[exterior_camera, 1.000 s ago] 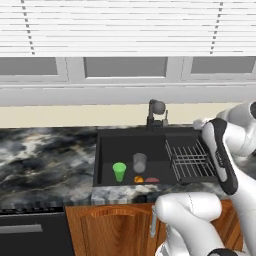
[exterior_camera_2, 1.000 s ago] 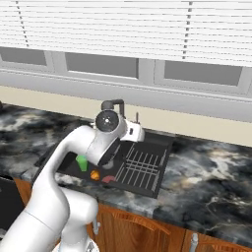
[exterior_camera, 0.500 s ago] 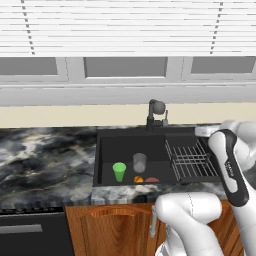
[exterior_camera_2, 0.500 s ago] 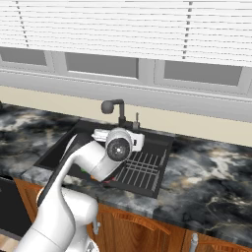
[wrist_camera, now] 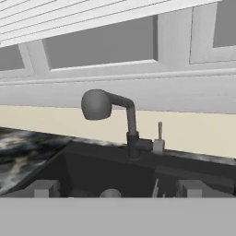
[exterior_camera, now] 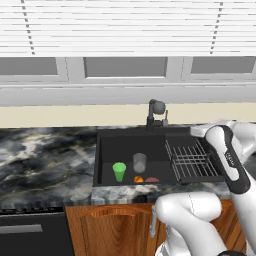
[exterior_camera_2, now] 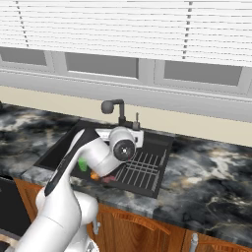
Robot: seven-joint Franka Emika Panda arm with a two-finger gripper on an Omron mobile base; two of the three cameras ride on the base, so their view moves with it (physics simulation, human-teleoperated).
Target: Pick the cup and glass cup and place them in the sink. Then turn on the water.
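In the sink (exterior_camera: pixel 107 150): cup (exterior_camera: pixel 119 171) and glass cup (exterior_camera: pixel 139 162) already placed. No water running. End effector (wrist_camera: pixel 117 189) wide, empty, facing faucet (wrist_camera: pixel 110 115).

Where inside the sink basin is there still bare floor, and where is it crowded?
The sink is bare at the back, toward the faucet. The front is crowded: cup, glass cup and two small items. The dish rack covers the right.

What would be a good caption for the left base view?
Green cup and glass cup stand in the black sink; faucet dry.
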